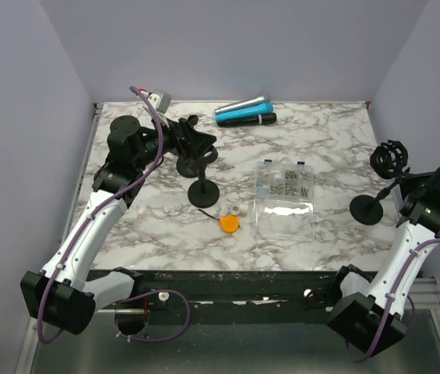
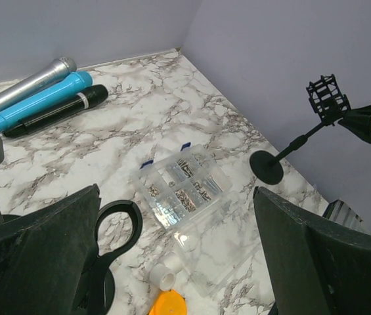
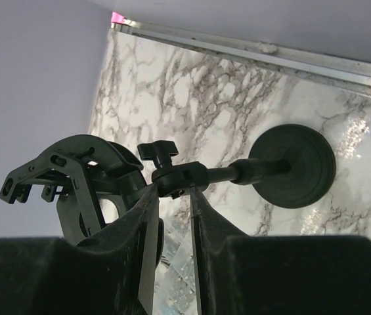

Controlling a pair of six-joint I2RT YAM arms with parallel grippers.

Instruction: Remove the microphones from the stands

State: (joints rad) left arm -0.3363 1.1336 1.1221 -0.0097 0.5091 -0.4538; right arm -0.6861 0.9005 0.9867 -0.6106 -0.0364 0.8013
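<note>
Three microphones, silver (image 1: 243,104), blue (image 1: 239,115) and black (image 1: 260,119), lie side by side at the back of the marble table; they also show in the left wrist view (image 2: 41,98). A black stand with an empty cage mount (image 1: 391,157) and a round base (image 1: 367,209) is at the right. My right gripper (image 1: 401,189) is shut on this stand's swivel joint (image 3: 175,178) just below the cage (image 3: 67,170). My left gripper (image 1: 196,140) is open and empty (image 2: 176,216) above two small black stands (image 1: 202,192).
A clear parts box (image 1: 285,181) with its open lid (image 1: 285,216) lies mid-table. An orange disc (image 1: 229,224) and a small white tube (image 1: 241,209) lie beside it. A black ring clip (image 2: 116,226) sits below my left finger. Walls close in on three sides.
</note>
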